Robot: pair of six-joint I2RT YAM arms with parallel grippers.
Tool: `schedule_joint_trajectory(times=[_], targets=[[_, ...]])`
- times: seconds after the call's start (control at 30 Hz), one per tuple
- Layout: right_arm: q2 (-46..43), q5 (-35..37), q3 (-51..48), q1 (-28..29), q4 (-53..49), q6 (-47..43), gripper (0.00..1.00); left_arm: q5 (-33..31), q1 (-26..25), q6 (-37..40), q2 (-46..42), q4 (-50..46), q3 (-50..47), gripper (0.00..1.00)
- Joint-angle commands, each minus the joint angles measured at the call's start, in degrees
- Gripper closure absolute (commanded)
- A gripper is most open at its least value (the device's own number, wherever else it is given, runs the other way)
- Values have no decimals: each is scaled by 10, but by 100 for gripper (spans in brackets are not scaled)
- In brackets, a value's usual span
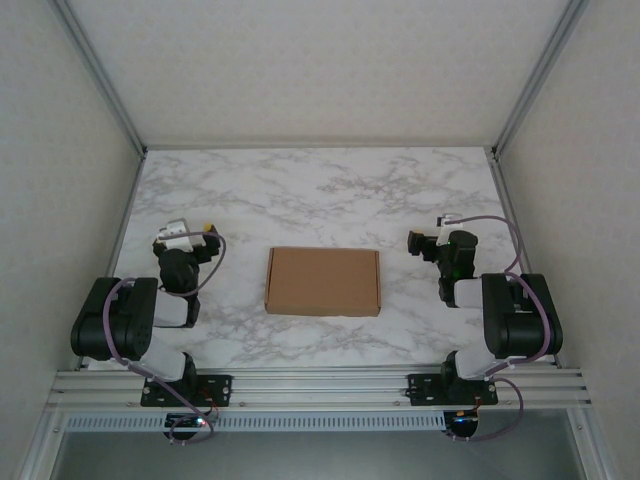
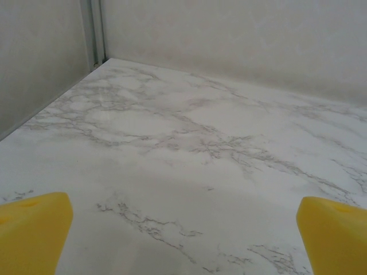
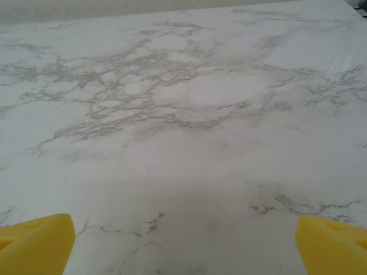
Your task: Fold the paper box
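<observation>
The paper box [image 1: 322, 281] is a plain brown cardboard rectangle lying flat on the marble table, midway between the two arms. My left gripper [image 1: 190, 235] hovers well to the left of it, and my right gripper [image 1: 428, 243] sits off its right side; neither touches it. In the left wrist view the left gripper [image 2: 183, 240] is open, its yellow fingertips [image 2: 31, 229] spread wide over bare marble. The right gripper [image 3: 183, 243] is open in the right wrist view as well, with its yellow fingertips [image 3: 34, 240] far apart and nothing between them.
The marble tabletop [image 1: 320, 190] is enclosed by pale walls on the left, right and back, with metal frame posts [image 1: 100, 75] in the corners. A wall corner [image 2: 94, 34] stands ahead of the left gripper. The arm bases [image 1: 180, 385] sit on the near rail.
</observation>
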Motion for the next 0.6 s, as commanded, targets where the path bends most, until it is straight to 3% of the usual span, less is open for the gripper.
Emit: schedule_joint_trajectory(times=[0.0, 0.57], targets=[[3, 6, 8, 4, 0, -8, 1, 7, 4, -11, 2, 21, 5, 0], [3, 9, 10, 6, -4, -10, 1, 7, 4, -11, 2, 21, 6, 0]])
